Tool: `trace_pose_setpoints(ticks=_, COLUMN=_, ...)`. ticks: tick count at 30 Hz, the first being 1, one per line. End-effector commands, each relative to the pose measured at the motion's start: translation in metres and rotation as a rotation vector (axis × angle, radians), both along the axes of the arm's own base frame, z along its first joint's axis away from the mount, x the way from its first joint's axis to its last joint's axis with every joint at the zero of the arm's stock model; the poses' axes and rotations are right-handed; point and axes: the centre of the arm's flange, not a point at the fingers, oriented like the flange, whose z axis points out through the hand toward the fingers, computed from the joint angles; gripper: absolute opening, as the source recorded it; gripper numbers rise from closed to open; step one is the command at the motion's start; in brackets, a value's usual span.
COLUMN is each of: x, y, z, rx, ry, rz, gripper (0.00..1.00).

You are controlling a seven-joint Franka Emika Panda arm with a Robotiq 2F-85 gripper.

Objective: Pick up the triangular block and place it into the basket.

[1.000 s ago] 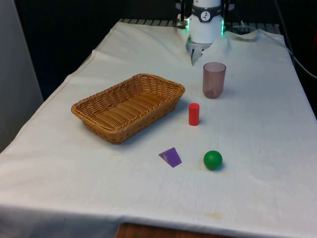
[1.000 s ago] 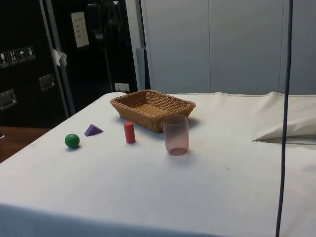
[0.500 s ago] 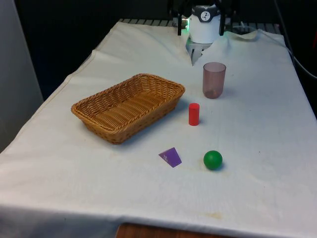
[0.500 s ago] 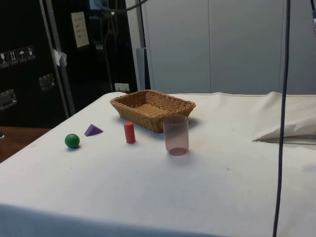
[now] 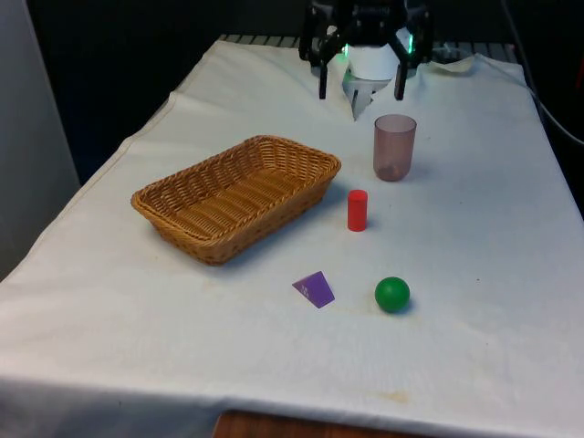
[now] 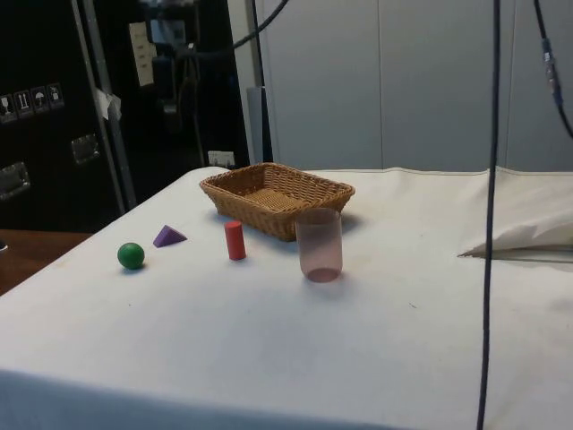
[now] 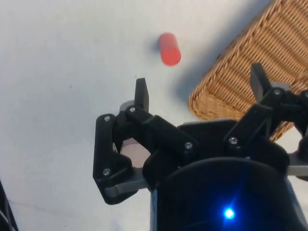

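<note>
Pincer [image 5: 359, 89] hangs at the far end of the surface [image 5: 474, 246] in the front view, fingers spread wide with nothing between them. A purple triangular block [image 5: 315, 288] lies on the cloth just beside a green ball [image 5: 392, 294], apart from the wicker basket [image 5: 237, 194]; a red cylinder [image 5: 357, 210] stands upright near a translucent pink cup [image 5: 394, 147].

From the side, the triangular block [image 6: 167, 236] sits between the ball [image 6: 131, 255] and cylinder [image 6: 235, 240] (basket [image 6: 277, 197] behind).

At the wrist, the spread pincer [image 7: 199, 89] hovers above cylinder [image 7: 169, 49] and basket [image 7: 250, 72].
</note>
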Motion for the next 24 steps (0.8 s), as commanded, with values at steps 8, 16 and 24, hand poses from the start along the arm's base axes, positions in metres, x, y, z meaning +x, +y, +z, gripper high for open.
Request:
trace_pose_setpoints(ticks=8, x=0.021, y=0.001, z=-0.023, rx=-0.023, ry=-0.004, rz=0.04, gripper=1.0)
trace_pose_setpoints(ticks=16, x=0.026, y=-0.003, z=-0.045, rx=-0.034, ry=-0.014, rz=0.085, gripper=1.0)
trace_pose_setpoints(ticks=24, x=0.03, y=-0.01, z=-0.072, rx=-0.045, ry=-0.017, rz=0.129, gripper=1.0)
